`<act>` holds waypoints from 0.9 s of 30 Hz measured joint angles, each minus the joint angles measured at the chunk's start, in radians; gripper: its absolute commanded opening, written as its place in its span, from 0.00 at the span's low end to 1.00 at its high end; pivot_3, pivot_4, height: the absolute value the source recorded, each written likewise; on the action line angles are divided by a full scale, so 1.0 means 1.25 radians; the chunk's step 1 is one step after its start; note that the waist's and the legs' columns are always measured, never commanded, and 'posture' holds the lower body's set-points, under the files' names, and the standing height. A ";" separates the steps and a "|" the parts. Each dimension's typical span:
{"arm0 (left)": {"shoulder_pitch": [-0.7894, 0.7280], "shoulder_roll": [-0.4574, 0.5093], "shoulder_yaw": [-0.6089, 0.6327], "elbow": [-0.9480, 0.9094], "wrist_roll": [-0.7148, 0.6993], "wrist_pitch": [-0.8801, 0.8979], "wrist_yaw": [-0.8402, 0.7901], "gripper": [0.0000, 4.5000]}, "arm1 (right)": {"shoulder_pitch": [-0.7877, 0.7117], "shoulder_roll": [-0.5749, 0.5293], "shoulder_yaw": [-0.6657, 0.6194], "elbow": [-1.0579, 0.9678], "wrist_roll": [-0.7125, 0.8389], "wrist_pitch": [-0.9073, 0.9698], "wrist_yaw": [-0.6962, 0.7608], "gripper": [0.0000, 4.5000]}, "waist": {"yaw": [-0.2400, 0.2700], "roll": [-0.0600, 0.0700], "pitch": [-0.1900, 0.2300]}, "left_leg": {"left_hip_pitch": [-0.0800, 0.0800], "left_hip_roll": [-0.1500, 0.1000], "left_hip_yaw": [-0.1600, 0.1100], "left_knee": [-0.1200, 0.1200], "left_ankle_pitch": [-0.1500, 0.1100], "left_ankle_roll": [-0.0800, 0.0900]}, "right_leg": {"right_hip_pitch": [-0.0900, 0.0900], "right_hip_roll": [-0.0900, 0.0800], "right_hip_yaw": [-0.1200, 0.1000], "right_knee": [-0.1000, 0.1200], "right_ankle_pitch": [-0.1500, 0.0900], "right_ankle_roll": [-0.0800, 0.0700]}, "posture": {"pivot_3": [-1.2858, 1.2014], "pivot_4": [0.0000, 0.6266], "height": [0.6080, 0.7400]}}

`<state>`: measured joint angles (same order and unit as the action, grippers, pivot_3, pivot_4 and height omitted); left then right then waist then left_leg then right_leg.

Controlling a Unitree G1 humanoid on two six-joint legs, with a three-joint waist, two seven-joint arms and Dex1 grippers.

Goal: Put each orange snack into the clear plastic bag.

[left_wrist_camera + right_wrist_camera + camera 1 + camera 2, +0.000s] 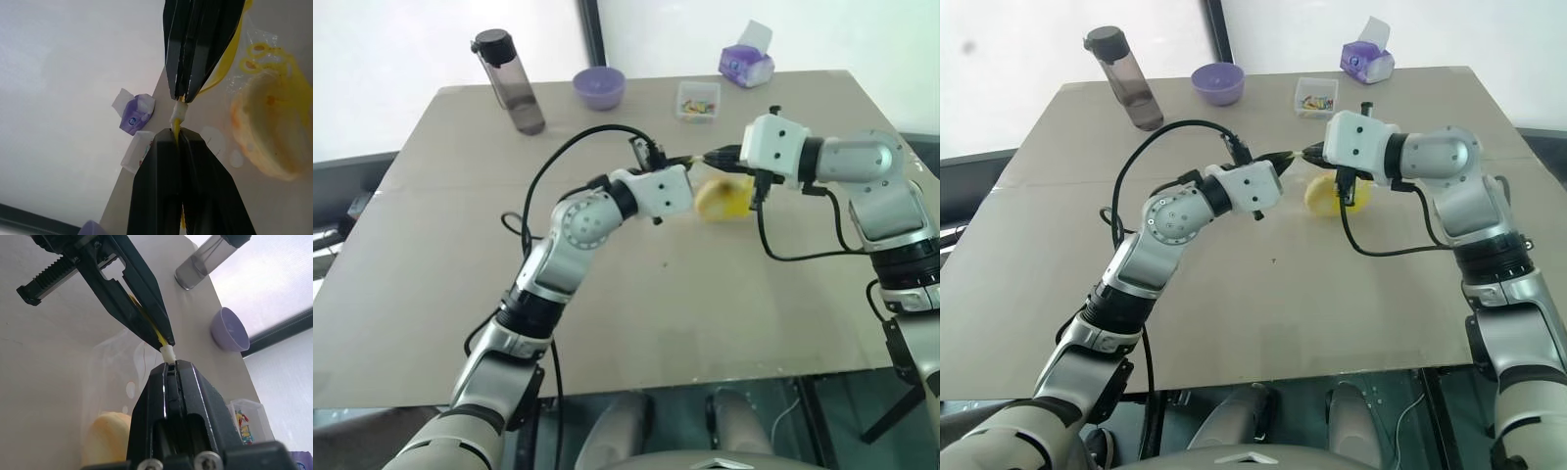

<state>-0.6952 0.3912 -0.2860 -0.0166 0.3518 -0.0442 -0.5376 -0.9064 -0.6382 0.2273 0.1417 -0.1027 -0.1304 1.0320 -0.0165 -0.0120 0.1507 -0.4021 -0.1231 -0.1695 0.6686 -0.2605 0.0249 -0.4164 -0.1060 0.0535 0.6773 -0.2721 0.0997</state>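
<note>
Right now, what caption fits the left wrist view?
Both grippers, left and right, pinch the clear plastic bag's yellow seal strip, orange snack inside.

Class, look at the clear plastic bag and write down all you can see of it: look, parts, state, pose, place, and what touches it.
The clear plastic bag is thin, crinkled and see-through, with a yellow seal strip along its top edge and a small white slider. It hangs above the tan table, held up by that top edge. The left hand is shut on the strip, and the right hand is shut at the slider, tip to tip with it. The orange snack, a round yellow-orange bun, sits inside the bag.
</note>
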 measured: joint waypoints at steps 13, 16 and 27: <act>0.000 -0.004 0.000 -0.011 0.001 0.004 -0.002 0.00 | -0.013 0.019 0.000 0.009 -0.008 0.002 -0.005 0.52 | 0.000 0.000 0.000 | 0.000 0.000 0.000 0.000 0.000 0.000 | 0.000 0.000 0.000 0.000 0.000 0.000 | 0.52 0.24 1.00; 0.000 -0.005 0.000 -0.011 0.001 0.007 -0.002 0.00 | -0.013 0.021 0.000 0.008 -0.008 0.002 -0.004 0.47 | 0.000 0.000 0.000 | 0.000 0.000 0.000 0.000 0.000 0.000 | 0.000 0.000 0.000 0.000 0.000 0.000 | 0.52 0.24 1.00; 0.000 -0.008 0.001 -0.011 0.001 0.012 -0.001 0.00 | -0.013 0.027 0.005 0.007 -0.010 0.001 -0.002 0.05 | 0.000 0.000 0.000 | 0.000 0.000 0.000 0.000 0.000 0.000 | 0.000 0.000 0.000 0.000 0.000 0.000 | 0.52 0.24 1.00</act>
<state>-0.6948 0.3816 -0.2844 -0.0303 0.3532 -0.0291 -0.5385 -0.9221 -0.6050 0.2334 0.1502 -0.1147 -0.1293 1.0294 -0.0168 -0.0120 0.1507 -0.4021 -0.1231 -0.1696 0.6686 -0.2605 0.0249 -0.4163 -0.1060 0.0535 0.6774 -0.2721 0.0997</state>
